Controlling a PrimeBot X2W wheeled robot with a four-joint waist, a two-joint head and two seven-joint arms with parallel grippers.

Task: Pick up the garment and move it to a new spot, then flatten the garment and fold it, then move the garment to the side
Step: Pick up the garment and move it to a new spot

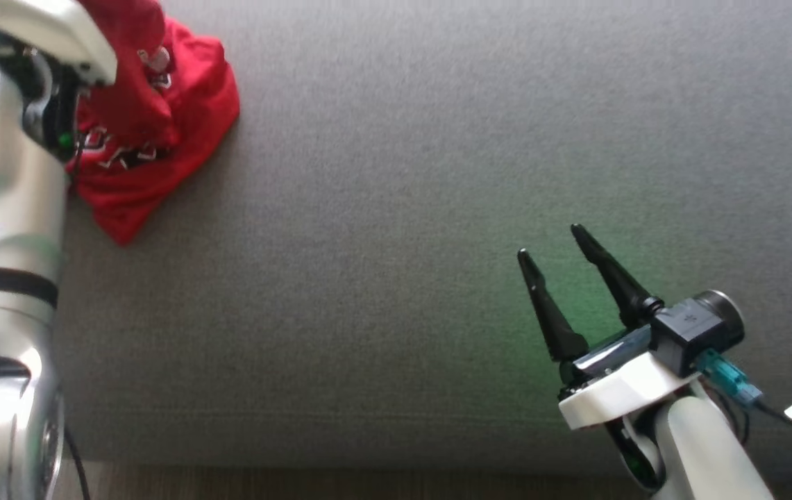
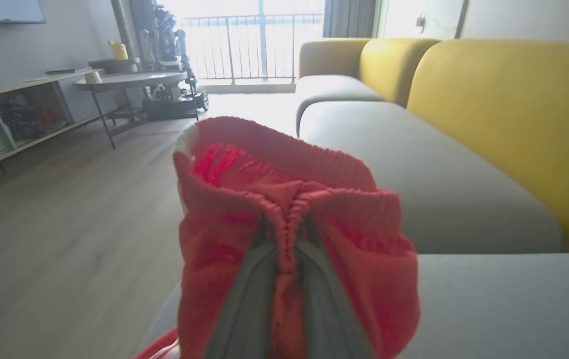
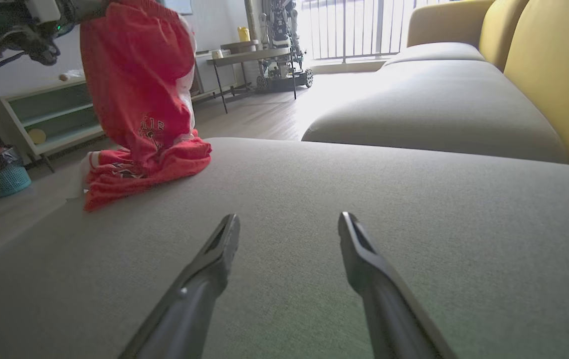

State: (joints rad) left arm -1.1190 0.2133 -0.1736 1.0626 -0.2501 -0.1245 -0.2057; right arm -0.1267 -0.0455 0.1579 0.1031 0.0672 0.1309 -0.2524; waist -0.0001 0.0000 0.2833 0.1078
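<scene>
The left gripper [image 2: 286,234] is pinching the red garment's [image 2: 244,239] ribbed waistband, which is bunching over both fingers [image 2: 244,304].

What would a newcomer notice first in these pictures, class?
The bright red cloth garment at the upper left of the grey fabric sofa seat, its elastic waistband pinched in the left hand and held up, its lower part resting on the seat. Next, the right hand, open over bare seat at lower right.
</scene>
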